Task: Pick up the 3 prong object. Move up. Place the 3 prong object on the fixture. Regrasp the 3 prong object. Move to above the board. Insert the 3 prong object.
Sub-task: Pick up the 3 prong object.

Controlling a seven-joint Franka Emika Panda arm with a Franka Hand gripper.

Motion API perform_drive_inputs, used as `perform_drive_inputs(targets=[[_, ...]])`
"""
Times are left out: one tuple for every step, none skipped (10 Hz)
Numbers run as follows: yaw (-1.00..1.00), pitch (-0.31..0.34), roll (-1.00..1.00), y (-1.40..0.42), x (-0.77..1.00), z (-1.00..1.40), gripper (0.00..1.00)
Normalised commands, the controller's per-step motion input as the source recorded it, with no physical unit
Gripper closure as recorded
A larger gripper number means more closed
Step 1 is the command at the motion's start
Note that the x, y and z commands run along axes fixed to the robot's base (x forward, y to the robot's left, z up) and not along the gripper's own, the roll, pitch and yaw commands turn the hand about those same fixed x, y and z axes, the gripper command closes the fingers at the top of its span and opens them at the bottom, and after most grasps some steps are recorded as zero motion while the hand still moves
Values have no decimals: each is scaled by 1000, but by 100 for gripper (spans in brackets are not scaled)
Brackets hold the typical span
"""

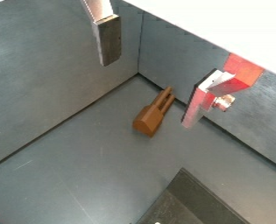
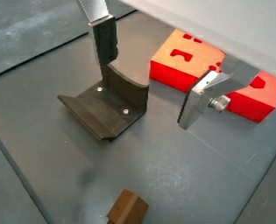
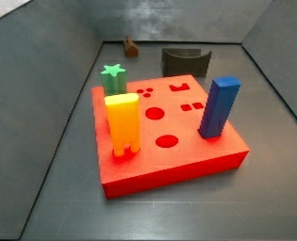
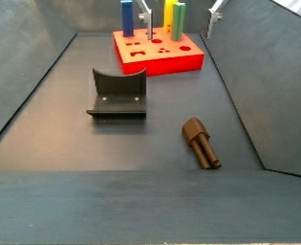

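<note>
The 3 prong object [image 1: 153,114] is a small brown peg piece lying on its side on the grey floor near a wall, also seen in both side views [image 3: 130,46] [image 4: 202,142] and in a wrist view [image 2: 126,210]. The dark fixture [image 2: 105,109] stands on the floor between it and the red board [image 2: 187,61], as both side views show [image 4: 117,96] [image 3: 182,61]. The board [image 3: 176,141] has cut-out holes. My gripper [image 1: 150,92] [image 2: 147,92] is open and empty, well above the floor. The peg lies below it, apart from both fingers [image 1: 109,39].
On the board stand a tall orange-yellow legged block [image 3: 122,122], a blue block [image 3: 219,106] and a green star [image 3: 113,72]. Grey walls [image 3: 62,56] enclose the floor on all sides. The peg lies close to one side wall [image 4: 248,86].
</note>
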Motion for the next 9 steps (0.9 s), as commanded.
perform_drive_inputs(targets=[[57,-49,0,206,-129,-274,0],[214,-219,43,383,-551,-737,0],[263,-267,70,366,-626,-800,0],[323,-251,63,377,-603,-829,0],[409,-216,59,386,-611,-897,0],[457,-216,57,360,-520,-880,0],[366,-189,60,286,-169,-911,0],[209,-124,41,240,0,-986,0],[94,-80,0,160,311,-1000,0]])
